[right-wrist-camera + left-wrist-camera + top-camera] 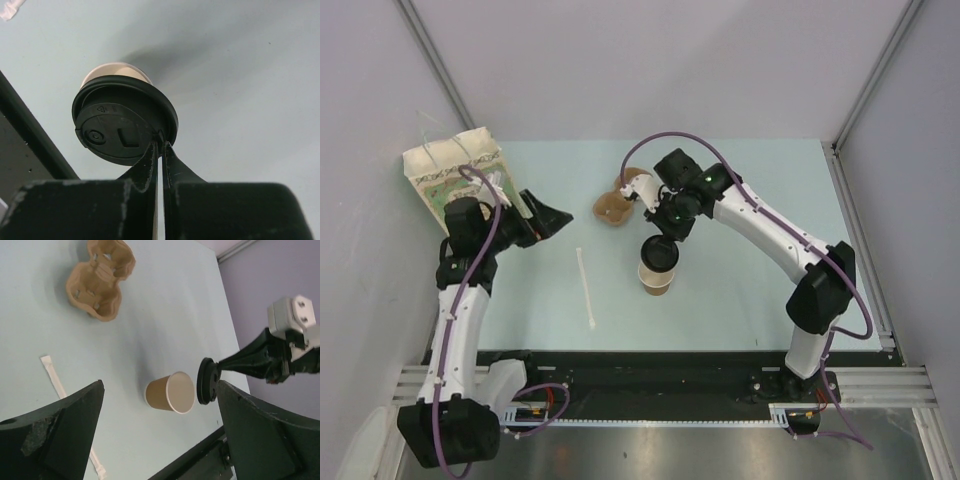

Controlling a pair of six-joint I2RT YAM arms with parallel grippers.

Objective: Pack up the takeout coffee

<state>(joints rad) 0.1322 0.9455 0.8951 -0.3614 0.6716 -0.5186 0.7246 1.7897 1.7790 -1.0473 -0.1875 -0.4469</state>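
Right wrist view: the right gripper [159, 145], clamped at 5 o'clock on the black lid [117, 125], holds it above the paper cup [116, 71], 5 o'clock of the cup carrier [617, 205]; centre and level it before pressing; the left gripper [552, 220] gapes.

1. A round black plastic lid [660, 251], pinched by the right arm's fingers [172, 167], hangs over the tan paper cup [656, 281] at frame centre, blocking its mouth.
2. A brown pulp cup carrier [620, 200] crowds the room just above-left of the cup.
3. A thin white stir stick [585, 288] lies flat left of centre, with bare bench [620, 290] between it and the cup.
4. The bench at lower right lies bare.
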